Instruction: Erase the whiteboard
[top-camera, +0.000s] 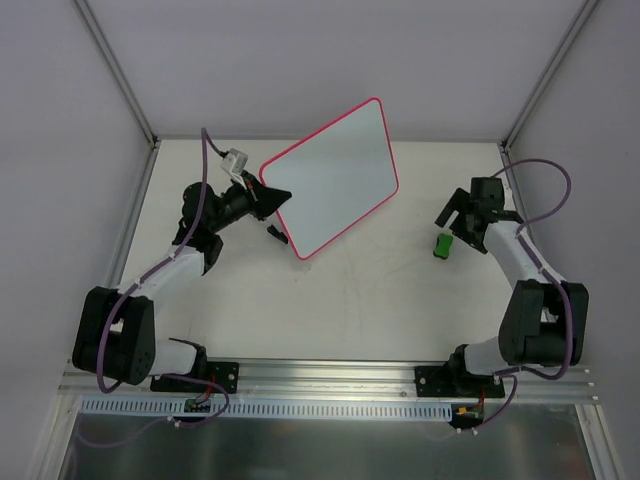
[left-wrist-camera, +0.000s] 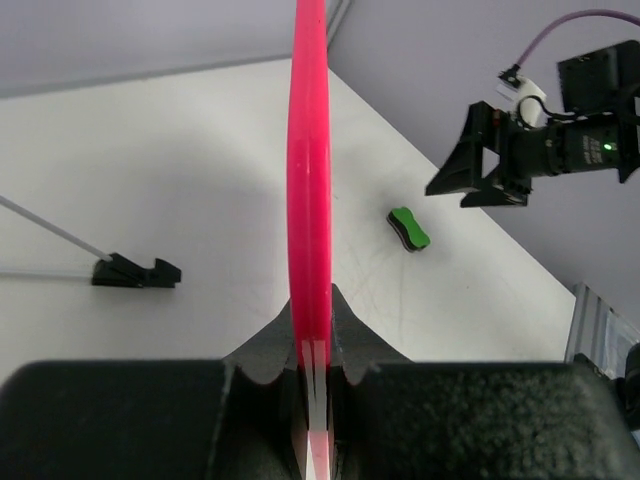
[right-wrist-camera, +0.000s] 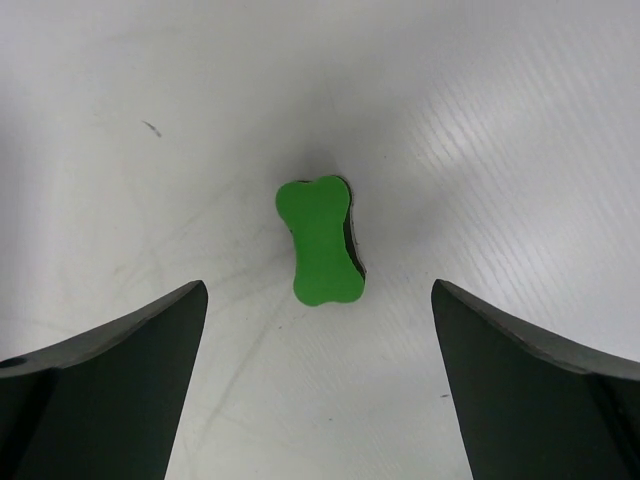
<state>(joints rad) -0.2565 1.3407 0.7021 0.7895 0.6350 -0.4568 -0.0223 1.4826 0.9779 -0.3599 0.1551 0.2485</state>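
Note:
The whiteboard (top-camera: 338, 180), white with a pink-red rim, is held tilted above the table's far middle; its face looks blank. My left gripper (top-camera: 274, 199) is shut on its left edge. In the left wrist view the rim (left-wrist-camera: 308, 170) runs edge-on straight up from between my closed left gripper (left-wrist-camera: 318, 335). A small green bone-shaped eraser (top-camera: 441, 244) lies on the table at the right. My right gripper (top-camera: 450, 216) is open and empty just above it. In the right wrist view the eraser (right-wrist-camera: 320, 240) lies between and just ahead of the spread right gripper (right-wrist-camera: 318, 290).
A small black piece (left-wrist-camera: 137, 271) lies on the table below the board's left edge (top-camera: 276, 234). The white table (top-camera: 350, 310) is enclosed by grey walls and metal posts (top-camera: 120, 75). An aluminium rail (top-camera: 330, 375) runs along the near edge.

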